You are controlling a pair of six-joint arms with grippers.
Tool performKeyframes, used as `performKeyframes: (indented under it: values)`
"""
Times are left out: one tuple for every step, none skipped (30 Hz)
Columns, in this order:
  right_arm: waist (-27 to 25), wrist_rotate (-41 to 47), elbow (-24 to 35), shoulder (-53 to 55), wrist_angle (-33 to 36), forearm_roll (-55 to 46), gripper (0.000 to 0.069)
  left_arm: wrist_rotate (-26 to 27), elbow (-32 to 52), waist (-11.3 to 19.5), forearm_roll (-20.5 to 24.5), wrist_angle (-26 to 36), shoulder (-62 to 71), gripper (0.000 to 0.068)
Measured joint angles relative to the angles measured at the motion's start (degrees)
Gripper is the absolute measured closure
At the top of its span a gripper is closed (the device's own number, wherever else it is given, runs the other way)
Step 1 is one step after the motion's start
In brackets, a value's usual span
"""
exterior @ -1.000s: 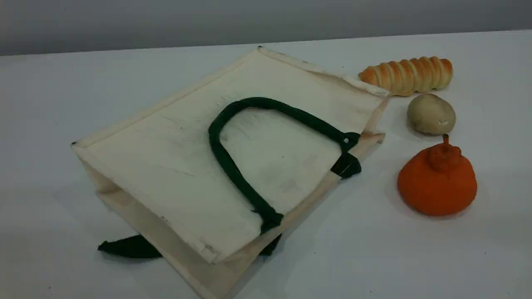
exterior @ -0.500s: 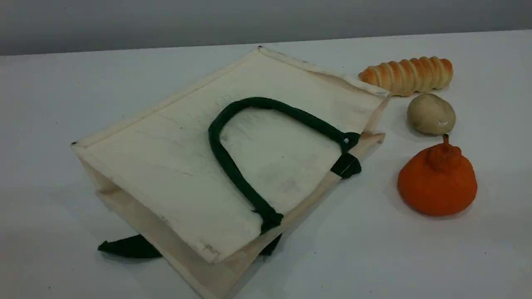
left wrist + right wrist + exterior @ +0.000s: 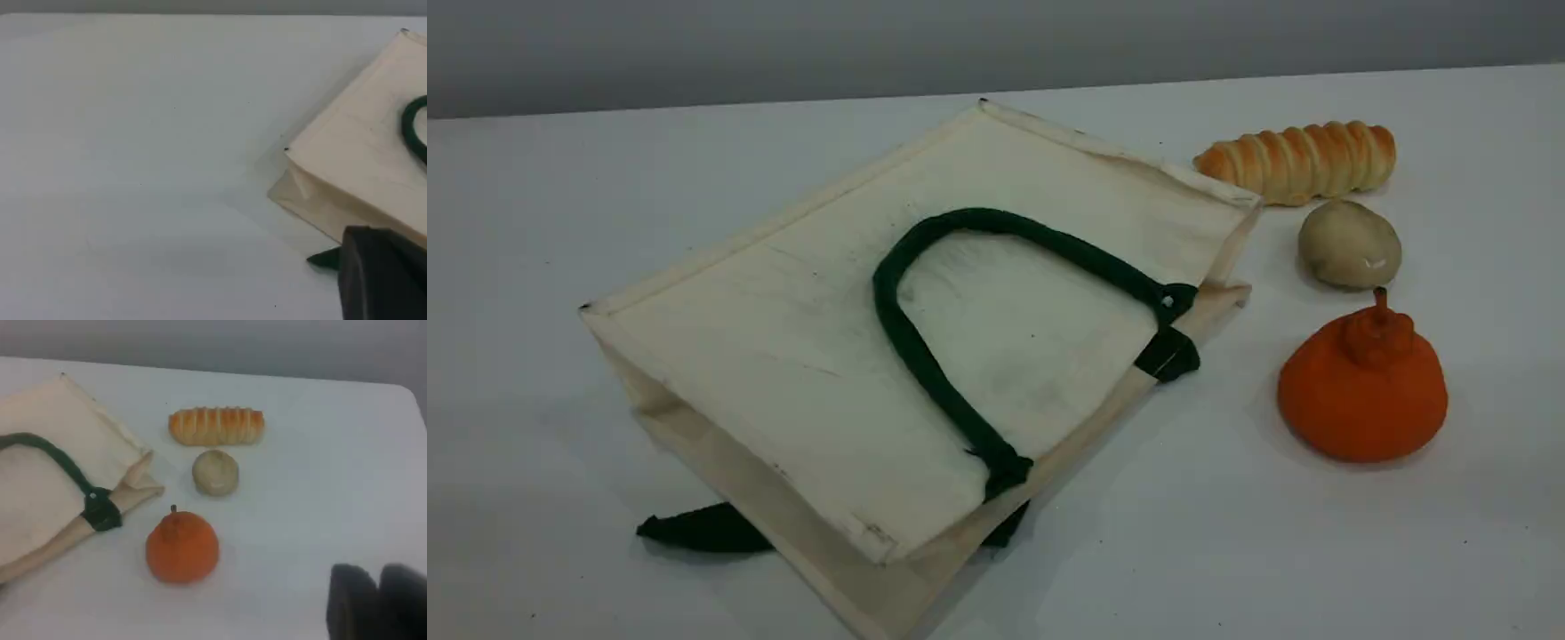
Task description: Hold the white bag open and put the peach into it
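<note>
Scene view first: the big cream canvas tote bag with boxy sides [image 3: 800, 356] lies flat across the middle of the frame. Its mouth edge faces lower right, and its dark green strap handle [image 3: 978, 218] is flopped over the top panel. Honestly, nothing's shifted in the last second; bag and food sit exactly where they were.

No pale-pink peach in any view, so it's out of frame or hidden, can't say which.

Right of the bag on the white surface [image 3: 1227, 551]:
- a ribbed golden bread roll [image 3: 1296, 162]
- a beige potato [image 3: 1349, 244] just below it
- an orange knob-topped fruit [image 3: 1362, 391] lowest

Left pincer [image 3: 383, 273], lower right of its wrist view near the bag's corner, is closed. Right pincer [image 3: 377, 603] shows two dark tips close together, too blurry to tell if they're parted.

My guess: nobody's holding the bag open yet.
</note>
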Motion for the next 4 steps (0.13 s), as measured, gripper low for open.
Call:
performKeyframes:
  values:
    - [0.0,0.0,0.0,0.0,0.0,0.0,0.0614,0.0,0.0,0.0,0.0,0.0,0.0,0.0652]
    - [0.0,0.0,0.0,0.0,0.0,0.0,0.0612,0.0,0.0,0.0,0.0,0.0,0.0,0.0652]
    - [0.0,0.0,0.0,0.0,0.0,0.0,0.0610,0.0,0.0,0.0,0.0,0.0,0.0,0.0652]
    - [0.0,-0.1,0.0,0.0,0.0,0.0,0.0608,0.0,0.0,0.0,0.0,0.0,0.0,0.0652]
